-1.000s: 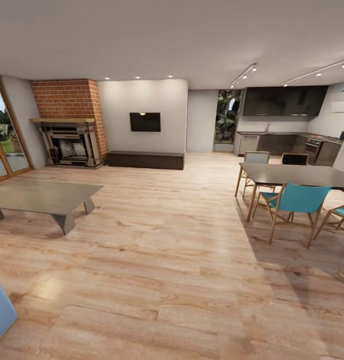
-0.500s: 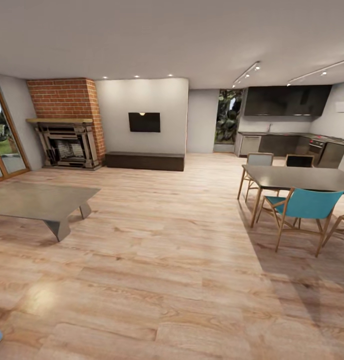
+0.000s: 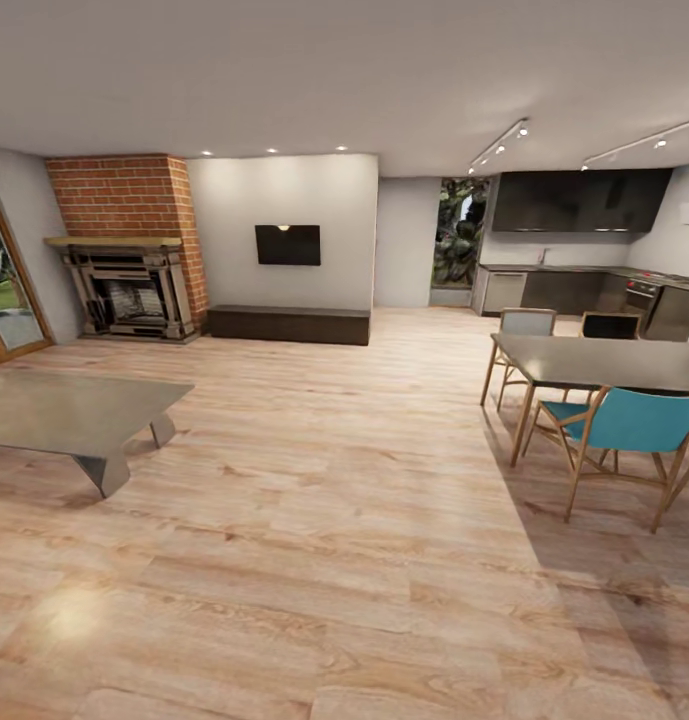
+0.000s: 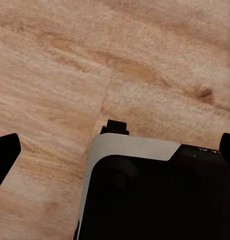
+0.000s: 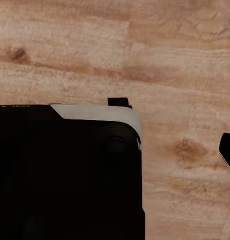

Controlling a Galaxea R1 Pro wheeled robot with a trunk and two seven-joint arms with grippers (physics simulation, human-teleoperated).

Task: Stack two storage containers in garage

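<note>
- We are facing the living room's wood floor [image 3: 324,520], with the fireplace [image 3: 129,290] and TV [image 3: 288,244] on the far wall.
- A low table [image 3: 64,412] is standing left, a dining table [image 3: 604,362] with a blue chair [image 3: 629,425] right.
- The left gripper's [image 4: 115,150] fingertips [image 4: 5,150] are spread wide over bare planks, empty.
- We cannot tell the right gripper's state.

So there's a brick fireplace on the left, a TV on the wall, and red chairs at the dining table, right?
Not quite: the chair at the dining table is teal blue, not red, as the head view shows. The brick fireplace on the left and the TV on the wall are right.
</note>
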